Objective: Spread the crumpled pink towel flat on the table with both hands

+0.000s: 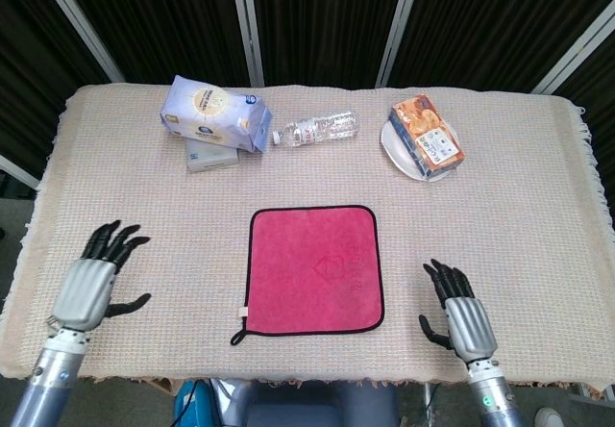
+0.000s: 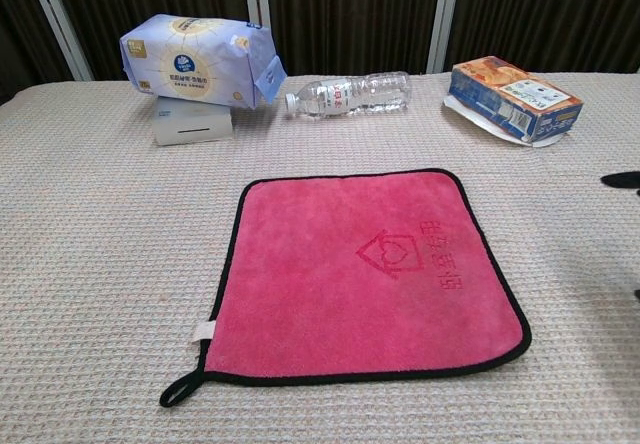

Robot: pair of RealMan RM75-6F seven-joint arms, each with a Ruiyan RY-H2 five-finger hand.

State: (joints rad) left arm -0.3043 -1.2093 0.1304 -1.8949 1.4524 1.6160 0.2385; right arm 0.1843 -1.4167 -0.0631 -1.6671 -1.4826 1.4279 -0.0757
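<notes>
The pink towel (image 1: 313, 269) (image 2: 367, 272) with a black hem lies flat and square in the middle of the table, its hanging loop at the near left corner. My left hand (image 1: 98, 277) hovers far to the towel's left near the table's front edge, fingers spread, holding nothing. My right hand (image 1: 459, 308) is to the towel's right near the front edge, also spread and holding nothing. In the chest view the left hand is out of frame and only a dark fingertip (image 2: 622, 179) of the right hand shows at the right edge.
A tissue pack (image 1: 213, 113) rests on a small white box (image 1: 211, 161) at the back left. A clear water bottle (image 1: 313, 130) lies on its side at the back middle. An orange box (image 1: 427, 135) sits on a white plate (image 1: 396, 150) at the back right.
</notes>
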